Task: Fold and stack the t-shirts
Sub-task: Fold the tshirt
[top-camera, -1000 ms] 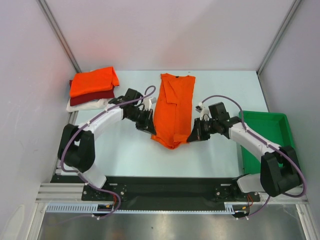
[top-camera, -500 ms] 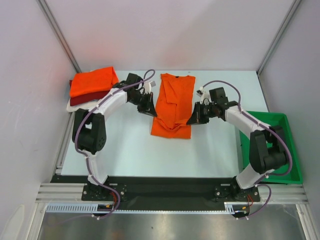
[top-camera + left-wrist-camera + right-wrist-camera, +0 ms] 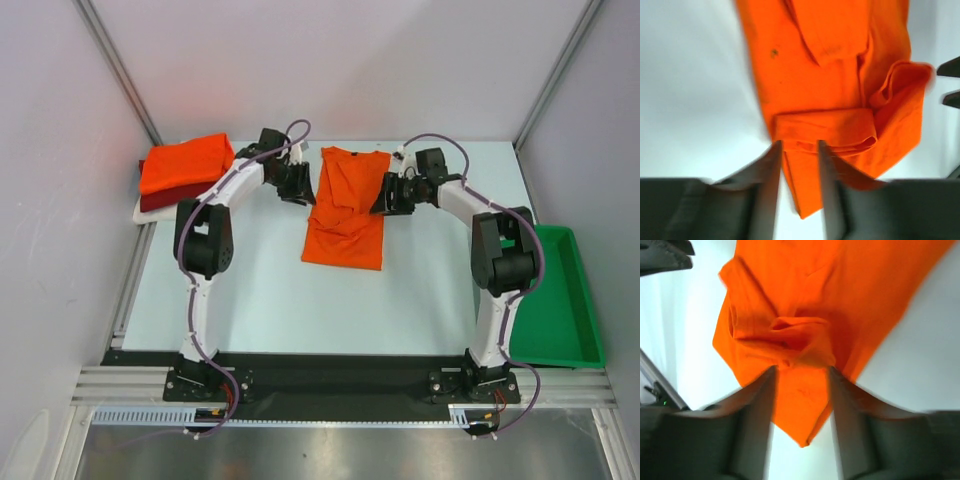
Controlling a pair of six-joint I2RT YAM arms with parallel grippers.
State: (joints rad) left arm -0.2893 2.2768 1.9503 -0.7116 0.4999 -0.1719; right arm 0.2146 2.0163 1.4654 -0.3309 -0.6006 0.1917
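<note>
Top external view: three shirts lie in a stack (image 3: 185, 166), while the left pincer (image 3: 298, 193) and right pincer (image 3: 383, 201) let go of the orange shirt (image 3: 345, 225), half folded.

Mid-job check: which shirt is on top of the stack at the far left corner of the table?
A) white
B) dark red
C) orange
C: in the top view a folded orange shirt lies over the dark red shirt, with the white shirt at the bottom; the other orange shirt lies mid-table.
</note>
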